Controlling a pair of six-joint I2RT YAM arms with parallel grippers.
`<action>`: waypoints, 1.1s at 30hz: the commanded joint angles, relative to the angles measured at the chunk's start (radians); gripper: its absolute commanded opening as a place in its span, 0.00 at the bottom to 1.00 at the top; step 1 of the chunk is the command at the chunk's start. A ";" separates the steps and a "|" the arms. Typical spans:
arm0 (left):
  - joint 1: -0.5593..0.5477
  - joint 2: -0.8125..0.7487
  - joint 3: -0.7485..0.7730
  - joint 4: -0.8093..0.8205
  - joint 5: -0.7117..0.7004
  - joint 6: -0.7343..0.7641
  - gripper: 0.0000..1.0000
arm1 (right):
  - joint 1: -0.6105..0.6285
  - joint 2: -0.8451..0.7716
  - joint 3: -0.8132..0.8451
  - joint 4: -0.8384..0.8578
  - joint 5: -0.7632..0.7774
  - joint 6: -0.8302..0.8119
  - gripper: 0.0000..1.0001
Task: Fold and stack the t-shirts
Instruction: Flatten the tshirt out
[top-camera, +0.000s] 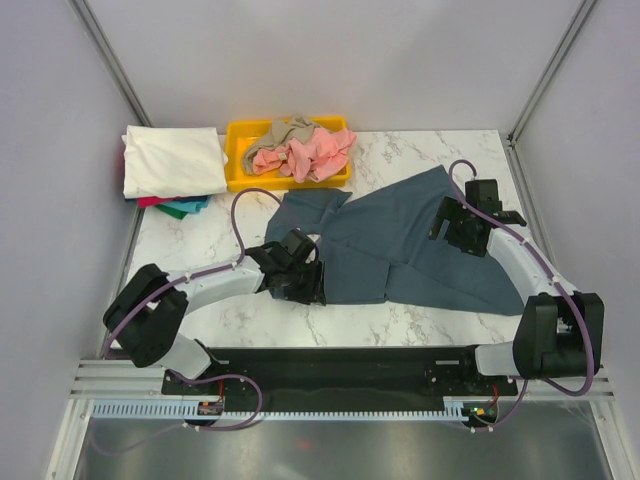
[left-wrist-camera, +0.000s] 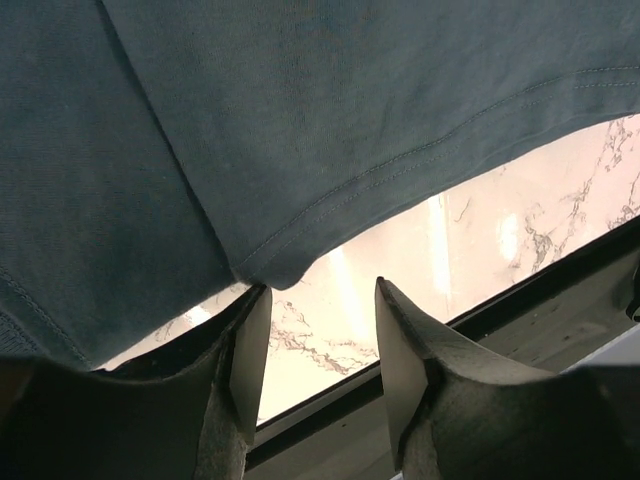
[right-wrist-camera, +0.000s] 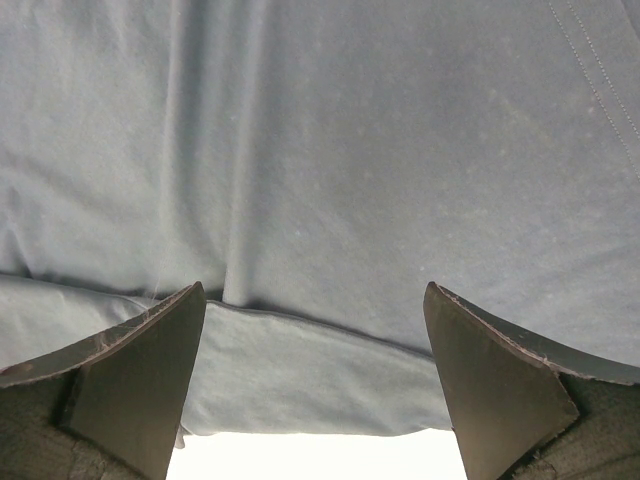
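A large dark slate-blue t-shirt (top-camera: 400, 240) lies spread across the middle and right of the marble table. My left gripper (top-camera: 297, 272) is open and empty at its near left corner; in the left wrist view the hemmed corner (left-wrist-camera: 280, 265) hangs just past my fingertips (left-wrist-camera: 252, 320). My right gripper (top-camera: 462, 228) is open wide over the shirt's right part; the right wrist view shows a fold edge (right-wrist-camera: 320, 330) between the fingers. A folded cream-white shirt (top-camera: 172, 160) tops a stack with red and teal shirts (top-camera: 180, 206) at the back left. Salmon-pink (top-camera: 305, 155) and tan (top-camera: 290, 130) shirts lie in the bin.
A yellow plastic bin (top-camera: 240, 160) stands at the back centre. Grey walls enclose the table on three sides. The black rail (top-camera: 350, 360) runs along the near edge, also seen in the left wrist view (left-wrist-camera: 560, 290).
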 joint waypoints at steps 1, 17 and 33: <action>-0.004 0.010 0.008 0.049 0.008 -0.028 0.52 | 0.000 0.005 0.002 0.026 0.011 -0.013 0.98; -0.032 -0.073 -0.007 -0.064 -0.082 -0.018 0.64 | 0.000 0.011 -0.006 0.032 0.009 -0.016 0.98; -0.033 0.048 0.072 -0.043 -0.101 0.005 0.58 | 0.003 0.033 0.005 0.034 0.020 -0.026 0.98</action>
